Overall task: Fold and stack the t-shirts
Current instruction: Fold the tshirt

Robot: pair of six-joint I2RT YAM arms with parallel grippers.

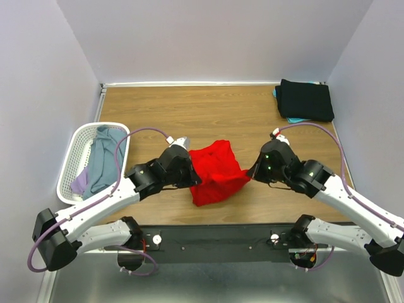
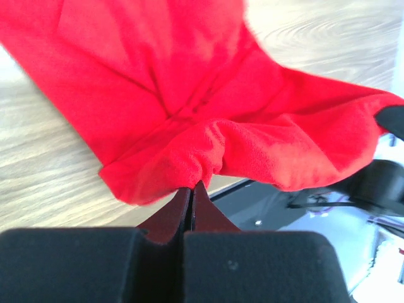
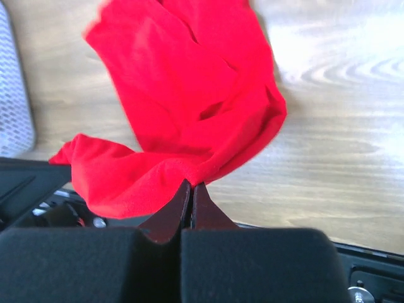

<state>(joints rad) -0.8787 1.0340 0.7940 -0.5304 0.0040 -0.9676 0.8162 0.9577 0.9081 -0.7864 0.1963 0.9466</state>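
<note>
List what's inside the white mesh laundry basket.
Inside the white mesh laundry basket: a crumpled grey-blue cloth shirt and a lavender cloth piece at its near end. Anything beneath them is covered.

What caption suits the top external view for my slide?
Left fingers and right fingers pinch opposite edges of the red t-shirt mid-table; folded black shirt far right, white basket at left.

A white mesh laundry basket stands at the left side of the wood-grain worktop, near its edge. Pale lilac walls enclose the worktop on three sides. A black rail runs along its near edge, a grey metal sheet below it
</note>
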